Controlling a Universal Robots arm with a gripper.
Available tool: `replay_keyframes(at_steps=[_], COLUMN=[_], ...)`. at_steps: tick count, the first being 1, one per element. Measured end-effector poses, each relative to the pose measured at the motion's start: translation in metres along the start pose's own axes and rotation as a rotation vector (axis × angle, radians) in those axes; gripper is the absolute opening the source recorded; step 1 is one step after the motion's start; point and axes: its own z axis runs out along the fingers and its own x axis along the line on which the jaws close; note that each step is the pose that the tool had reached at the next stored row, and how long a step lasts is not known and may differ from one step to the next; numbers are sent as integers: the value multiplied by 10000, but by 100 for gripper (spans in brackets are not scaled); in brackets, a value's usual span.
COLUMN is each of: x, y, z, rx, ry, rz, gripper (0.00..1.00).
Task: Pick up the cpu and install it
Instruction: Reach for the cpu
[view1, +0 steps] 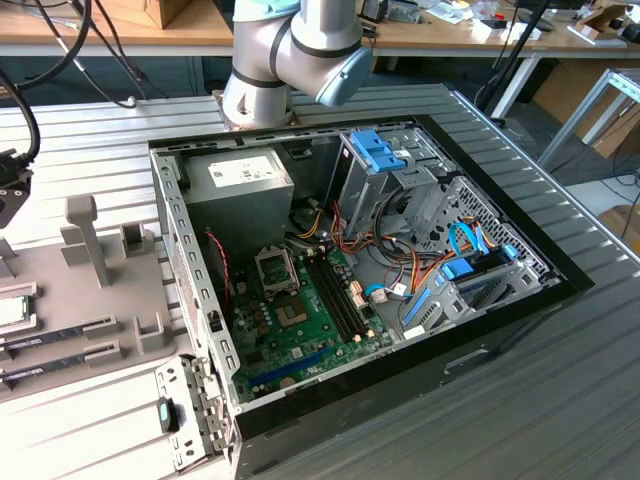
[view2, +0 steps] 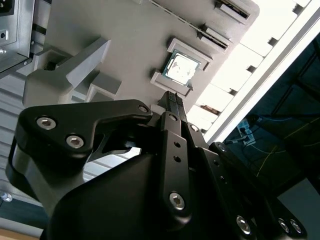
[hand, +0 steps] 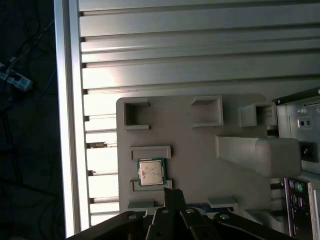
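Observation:
The cpu (hand: 150, 171), a small silver square chip with a thin green rim, lies flat in a walled pocket of the grey holder tray (hand: 190, 145). It also shows in the second wrist view (view2: 181, 68) and at the exterior view's left edge (view1: 10, 311). My gripper (view2: 174, 96) hovers over the tray just beside the cpu, apart from it. Its thin black fingers (hand: 173, 194) are shut together with nothing between them. The motherboard's socket frame (view1: 275, 268) sits inside the open computer case (view1: 180, 250).
Long memory sticks (view1: 60, 335) lie in the tray's slots, and a tall grey post (view1: 88, 238) stands on it. The case holds a grey power supply (view1: 240, 185), blue drive brackets (view1: 380, 150) and cables. The ribbed metal table (view1: 560, 400) ends near the tray.

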Motion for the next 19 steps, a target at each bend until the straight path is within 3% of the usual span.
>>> replay_keyframes(at_steps=[19], x=[3], y=[-4], z=[99], rx=[0], ry=[-1], rz=[1], gripper=[11])
